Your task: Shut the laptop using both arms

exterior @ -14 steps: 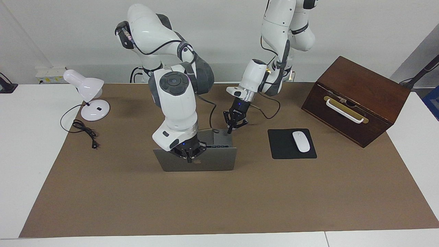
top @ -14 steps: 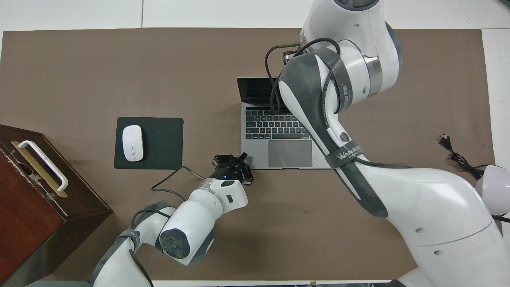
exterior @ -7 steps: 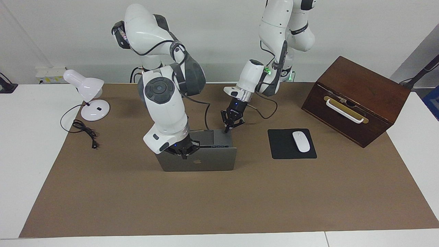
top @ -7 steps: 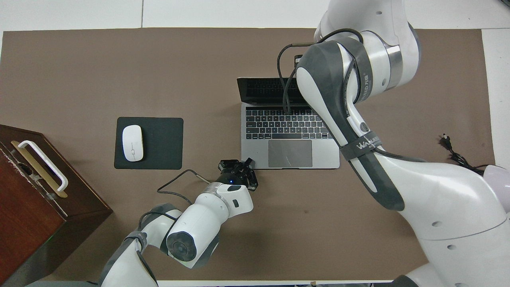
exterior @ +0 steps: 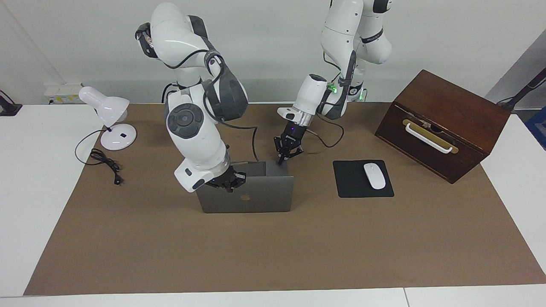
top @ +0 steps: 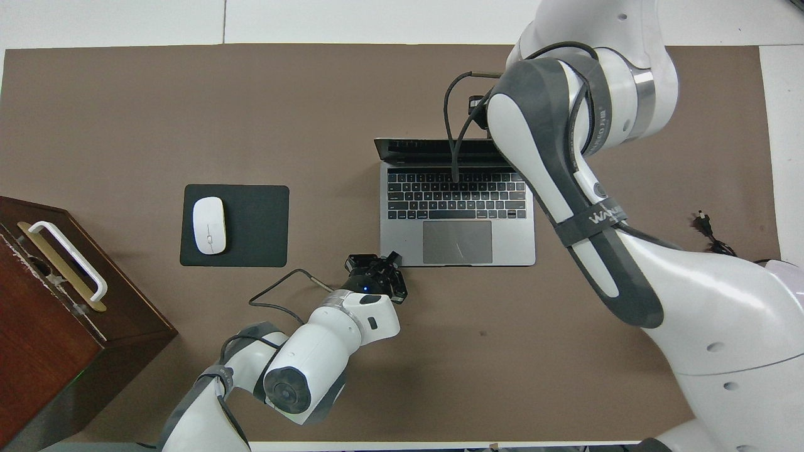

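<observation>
The silver-grey laptop [exterior: 264, 198] stands open in the middle of the mat, its lid with the black logo tilted partway toward the robots. The overhead view shows its dark keyboard [top: 455, 194] and grey trackpad. My right gripper [exterior: 228, 181] rests against the top edge of the lid, toward the right arm's end; in the overhead view its own arm hides it. My left gripper [exterior: 283, 157] is at the corner of the laptop's base that is nearest the robots and toward the left arm's end. It also shows in the overhead view [top: 380, 267].
A black mouse pad [exterior: 354, 187] with a white mouse [exterior: 374, 175] lies beside the laptop toward the left arm's end. A brown wooden box [exterior: 443, 123] stands past it. A white desk lamp [exterior: 108, 115] and its cable [exterior: 104, 164] are at the right arm's end.
The lid has swung toward the robots, so less of the screen shows from above. My right gripper moved with the lid's top edge, toward the robots. My left gripper shifted slightly at the base corner.
</observation>
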### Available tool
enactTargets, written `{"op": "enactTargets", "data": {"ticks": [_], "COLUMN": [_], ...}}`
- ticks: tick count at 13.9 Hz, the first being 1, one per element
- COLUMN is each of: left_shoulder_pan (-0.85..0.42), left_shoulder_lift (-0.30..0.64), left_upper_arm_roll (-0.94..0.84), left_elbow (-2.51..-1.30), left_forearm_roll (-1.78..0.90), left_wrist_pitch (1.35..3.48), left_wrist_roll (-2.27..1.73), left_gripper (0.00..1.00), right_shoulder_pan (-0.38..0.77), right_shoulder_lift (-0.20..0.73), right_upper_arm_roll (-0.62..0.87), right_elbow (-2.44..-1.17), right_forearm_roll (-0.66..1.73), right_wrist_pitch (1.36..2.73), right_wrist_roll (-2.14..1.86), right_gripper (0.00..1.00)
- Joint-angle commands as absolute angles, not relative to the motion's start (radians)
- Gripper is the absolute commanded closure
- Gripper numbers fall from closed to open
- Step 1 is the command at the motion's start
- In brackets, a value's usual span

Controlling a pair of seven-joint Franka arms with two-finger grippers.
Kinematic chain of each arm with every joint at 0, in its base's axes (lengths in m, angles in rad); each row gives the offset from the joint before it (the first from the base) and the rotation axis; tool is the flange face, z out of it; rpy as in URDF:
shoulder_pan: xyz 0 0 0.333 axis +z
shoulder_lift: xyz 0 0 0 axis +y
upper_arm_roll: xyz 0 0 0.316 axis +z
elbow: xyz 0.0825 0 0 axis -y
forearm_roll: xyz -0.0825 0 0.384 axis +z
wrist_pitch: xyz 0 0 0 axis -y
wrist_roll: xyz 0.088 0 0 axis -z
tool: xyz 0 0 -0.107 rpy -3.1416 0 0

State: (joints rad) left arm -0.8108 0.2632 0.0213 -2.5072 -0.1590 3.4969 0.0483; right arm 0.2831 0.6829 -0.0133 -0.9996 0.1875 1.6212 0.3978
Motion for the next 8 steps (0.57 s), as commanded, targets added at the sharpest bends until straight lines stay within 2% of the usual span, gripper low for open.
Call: {"op": "enactTargets", "data": {"ticks": [1, 8], "left_shoulder_pan": [-0.841, -0.841], "left_shoulder_lift": [0.258, 0.253], "left_upper_arm_roll": [0.040, 0.040], "left_elbow": [-2.569, -2.591], "left_forearm_roll": [-0.173, -0.173], "left_wrist_pitch": [3.505, 3.505], "left_wrist_roll": [0.061, 0.064], "left_gripper": [1.00, 1.00], "right_shoulder_pan": [0.247, 0.230], "right_shoulder_lift": [0.604, 0.483], "right_upper_arm_roll": [-0.003, -0.003], "right_elbow": [-1.147, -1.417], "right_forearm_roll": [0.244, 0.328], "right_wrist_pitch": [1.651, 1.738], "right_wrist_roll": [0.416, 0.479], "right_gripper": [1.00, 1.00]}}
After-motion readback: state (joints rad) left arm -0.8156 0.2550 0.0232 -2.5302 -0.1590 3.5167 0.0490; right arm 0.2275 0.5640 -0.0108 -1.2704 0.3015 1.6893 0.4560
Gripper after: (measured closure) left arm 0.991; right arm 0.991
